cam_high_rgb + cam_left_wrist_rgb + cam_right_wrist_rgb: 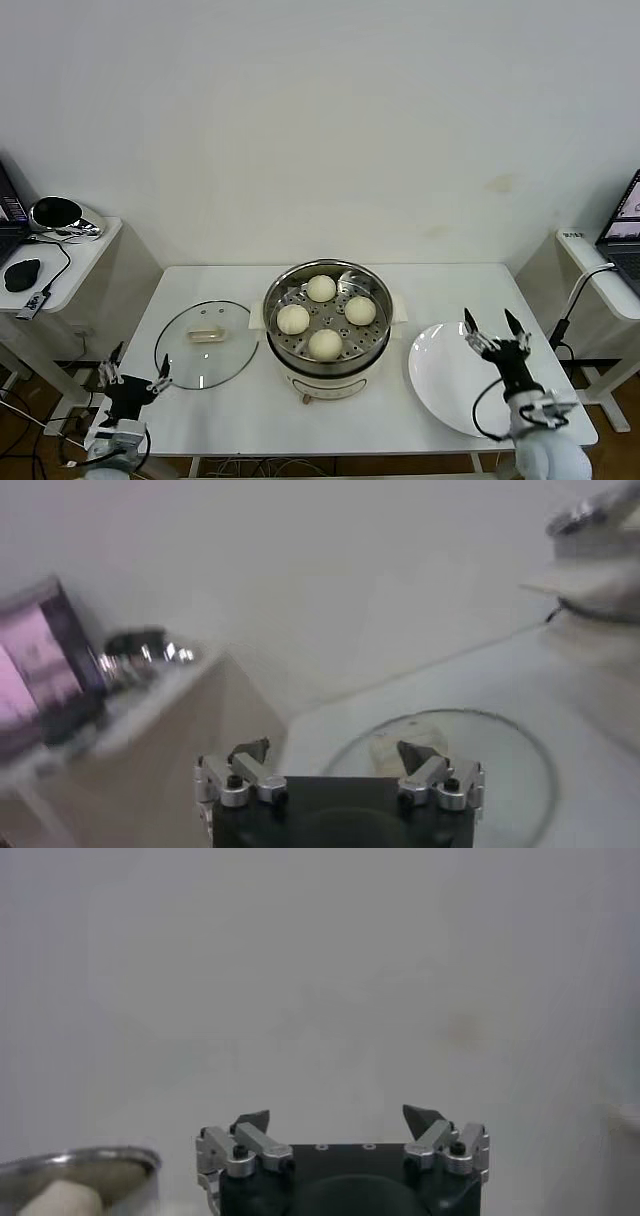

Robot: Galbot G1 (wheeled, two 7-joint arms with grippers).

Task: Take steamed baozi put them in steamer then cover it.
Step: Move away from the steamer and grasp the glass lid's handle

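Note:
Four cream-white baozi (326,343) sit on the perforated tray inside the steel steamer (277,346) at the table's middle; its rim and one bun show in the right wrist view (70,1166). The glass cover (206,345) with a cream handle lies flat on the table left of the steamer, also in the left wrist view (470,750). My left gripper (138,370) is open and empty, off the table's front left corner, near the cover. My right gripper (492,327) is open and empty, raised over the white plate (440,380).
The white plate lies right of the steamer, near the table's right edge. A side table with a mouse (22,273) and a shiny object (57,215) stands at the left. A laptop and a cable stand on a side table (600,270) at the right.

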